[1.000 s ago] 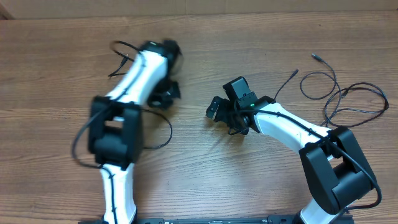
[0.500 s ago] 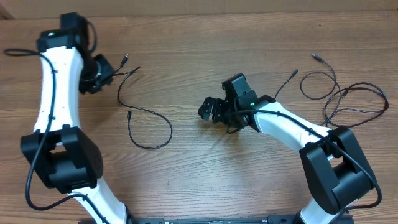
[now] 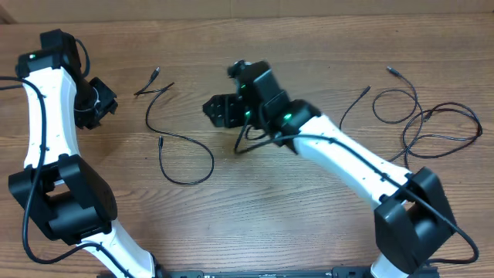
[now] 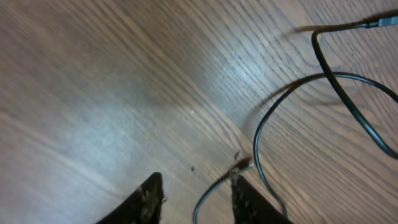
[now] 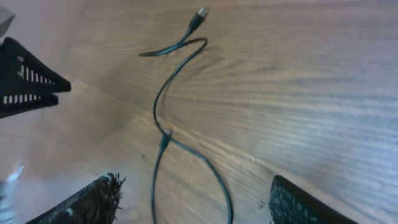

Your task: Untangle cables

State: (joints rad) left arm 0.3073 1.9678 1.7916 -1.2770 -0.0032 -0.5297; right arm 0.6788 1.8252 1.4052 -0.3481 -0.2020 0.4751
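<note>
Cables lie in two places on the wooden table (image 3: pixel 309 46). One loose cord (image 3: pixel 187 182) sits left of centre: its upper end lies up near the far side of the table, from there it curves down and ends in an open loop nearer the robot. The overhead view does not settle whether this is one cord or two lying close together. A tangled bunch (image 3: pixel 426 116) of thin black loops lies well apart from it, at the right edge, with two plug ends, one pointing up and left, the other up and right.

The loose cord lies between the two grippers. The right gripper (image 3: pixel 210 110) hangs just right of it, above the loop's right side and pointing left toward the cord. In the right wrist view the cord (image 5: pixel 163 140) snakes across the wood in the wide gap between the right gripper (image 5: pixel 193 202) fingers, its plug (image 5: pixel 200 14) far ahead of them; the jaws stand spread wide and touch nothing.

The left gripper (image 3: pixel 104 100) is at the left, near the cord's upper end but apart from it. In the left wrist view a curve of cord (image 4: pixel 255 134) lies ahead and to the right, and one thin strand shows in the gap between the fingertips of the left gripper (image 4: pixel 196 199). Those jaws stand parted, with the strand lying free on the wood, not pinched.
</note>
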